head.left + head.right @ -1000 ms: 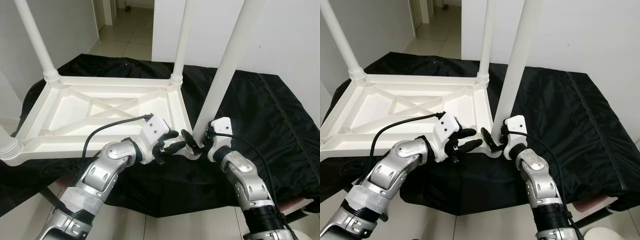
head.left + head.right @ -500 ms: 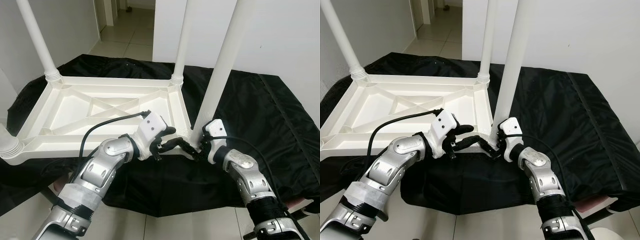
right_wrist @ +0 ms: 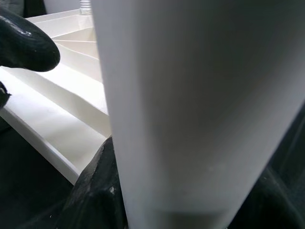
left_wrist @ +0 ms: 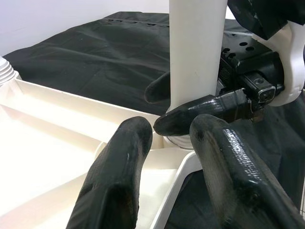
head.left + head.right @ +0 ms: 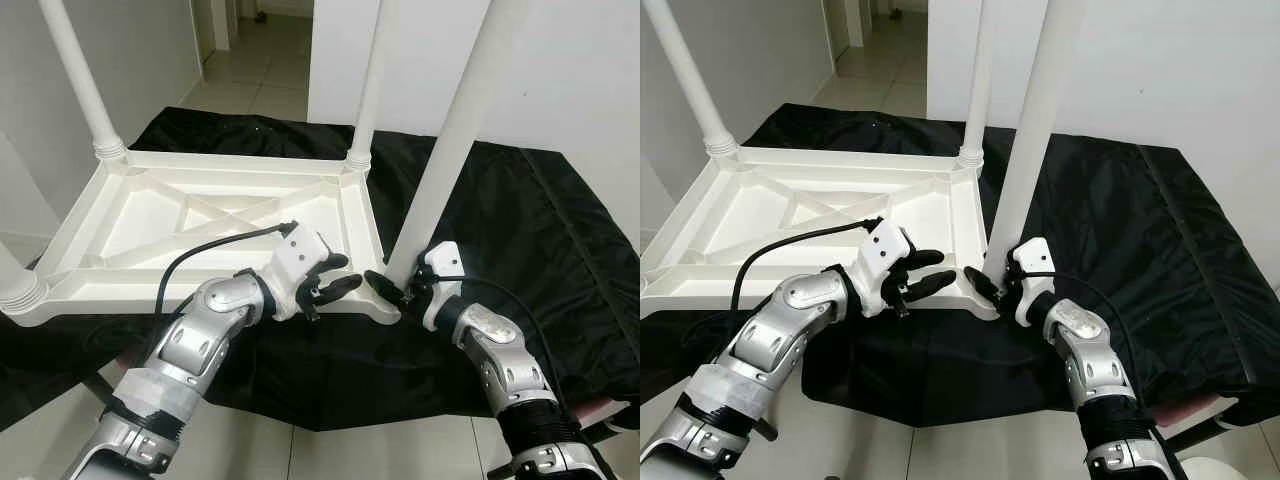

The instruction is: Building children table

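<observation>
Gripping the near-right table leg (image 5: pixel 452 150) at its base, the right gripper (image 5: pixel 393 288) has its fingers clamped either side of it. Upside down on the black cloth (image 5: pixel 540 230) lies the white tabletop (image 5: pixel 200 215), and the left gripper (image 5: pixel 335 280) hovers, fingers spread, at that same corner.

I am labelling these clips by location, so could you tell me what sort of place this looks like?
Most likely a room in a home: pale tiled floor, plain white walls, a hallway behind. An upturned white plastic table lies on black cloth over a low surface.
</observation>
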### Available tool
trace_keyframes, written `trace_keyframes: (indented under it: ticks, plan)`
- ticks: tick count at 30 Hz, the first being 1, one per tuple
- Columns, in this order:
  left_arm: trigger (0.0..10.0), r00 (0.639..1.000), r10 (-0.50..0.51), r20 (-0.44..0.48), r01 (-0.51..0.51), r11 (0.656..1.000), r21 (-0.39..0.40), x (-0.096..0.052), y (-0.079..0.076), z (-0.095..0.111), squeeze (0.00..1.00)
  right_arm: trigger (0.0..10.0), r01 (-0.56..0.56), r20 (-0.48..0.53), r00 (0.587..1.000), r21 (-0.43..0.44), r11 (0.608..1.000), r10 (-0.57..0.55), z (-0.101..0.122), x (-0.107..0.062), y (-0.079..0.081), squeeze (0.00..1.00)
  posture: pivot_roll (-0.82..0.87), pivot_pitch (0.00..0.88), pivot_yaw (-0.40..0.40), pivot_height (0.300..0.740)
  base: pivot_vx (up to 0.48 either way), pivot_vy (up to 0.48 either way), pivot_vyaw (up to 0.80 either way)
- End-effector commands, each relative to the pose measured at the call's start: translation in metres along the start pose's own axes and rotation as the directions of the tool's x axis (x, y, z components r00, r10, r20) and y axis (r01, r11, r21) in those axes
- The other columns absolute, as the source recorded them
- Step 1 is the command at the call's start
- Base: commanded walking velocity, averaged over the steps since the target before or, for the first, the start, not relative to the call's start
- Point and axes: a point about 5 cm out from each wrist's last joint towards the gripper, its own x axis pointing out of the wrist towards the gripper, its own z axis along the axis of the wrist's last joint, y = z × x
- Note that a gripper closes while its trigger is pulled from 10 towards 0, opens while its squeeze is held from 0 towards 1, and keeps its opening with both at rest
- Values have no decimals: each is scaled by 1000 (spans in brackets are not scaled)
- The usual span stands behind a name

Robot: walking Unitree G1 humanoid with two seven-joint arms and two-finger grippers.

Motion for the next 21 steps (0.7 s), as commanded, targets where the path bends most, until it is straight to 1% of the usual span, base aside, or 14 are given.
trace_keyframes:
  ticks: [1, 3, 7, 10, 11, 13, 14, 15, 16, 17, 18, 19, 20, 21]
  plan:
    - [10000, 1000, -25, 13, 25, 1000, 4, -1, -2, 2, 0, 10000, 31, -41, 999, 42, 999, -29, -13, -3, 7, 0, 52, 0, -34, 740, 0, 0, 0]
    - [10000, 1000, -25, 13, 25, 1000, 3, -1, -2, 1, 0, 10000, 42, -40, 998, 47, 998, -40, -14, -3, 7, 0, 48, 0, -31, 740, 0, 0, 0]
    - [10000, 999, -33, 9, 33, 999, -14, -3, -5, -1, 0, 10000, 148, -47, 988, 45, 988, -146, -14, -2, 10, 0, 41, 0, -27, 740, 0, 0, 0]
    - [10000, 999, -35, -9, 35, 999, -10, -5, -7, -4, 0, 10000, 296, -33, 955, 74, 952, -295, -12, -1, 15, 0, 52, 0, -40, 740, 0, 0, 0]
    - [10000, 999, -35, -9, 35, 999, -10, -5, -7, -4, 0, 10000, 296, -33, 955, 74, 952, -295, -12, -1, 15, 0, 52, 0, -40, 740, 0, 0, 0]
    - [10000, 1000, -15, -2, 15, 1000, -12, -7, -4, -2, 0, 10000, 395, -38, 918, 115, 911, -394, -12, 1, 19, 0, 56, 0, -60, 740, 0, 0, 0]
    - [10000, 1000, -15, -2, 15, 1000, -12, -7, -4, -2, 0, 10000, 395, -38, 918, 115, 911, -394, -12, 1, 19, 0, 56, 0, -60, 740, 0, 0, 0]
    - [10000, 1000, -7, 6, 7, 1000, -22, -9, -3, -1, 0, 10000, 444, -47, 896, 123, 887, -442, -13, 2, 22, 0, 56, 0, -60, 740, 0, 0, 0]
    - [10000, 1000, 8, -3, -8, 1000, -22, -11, -2, -4, 0, 10000, 517, -66, 856, 150, 843, -513, -15, 2, 23, 0, 59, 0, -75, 740, 0, 0, 0]
    - [10000, 1000, 8, -3, -8, 1000, -22, -11, -2, -4, 0, 10000, 517, -66, 856, 150, 843, -513, -15, 2, 23, 0, 59, 0, -75, 740, 0, 0, 0]
    - [10000, 1000, 25, -18, -25, 1000, -16, -12, -1, -6, 0, 10000, 592, -84, 805, 165, 789, -587, -16, 1, 23, 0, 65, 0, -81, 740, 0, 0, 0]
    - [10000, 1000, 25, -18, -25, 1000, -16, -12, -1, -6, 0, 10000, 592, -84, 805, 165, 789, -587, -16, 1, 23, 0, 65, 0, -81, 740, 0, 0, 0]
    - [10000, 999, 36, -30, -37, 999, -10, -12, 1, -8, 0, 10000, 640, -98, 767, 173, 749, -634, -17, 0, 22, 0, 69, 0, -84, 740, 0, 0, 0]
    - [10000, 999, 36, -30, -37, 999, -10, -12, 1, -8, 0, 10000, 640, -98, 767, 173, 749, -634, -17, 0, 22, 0, 69, 0, -84, 740, 0, 0, 0]
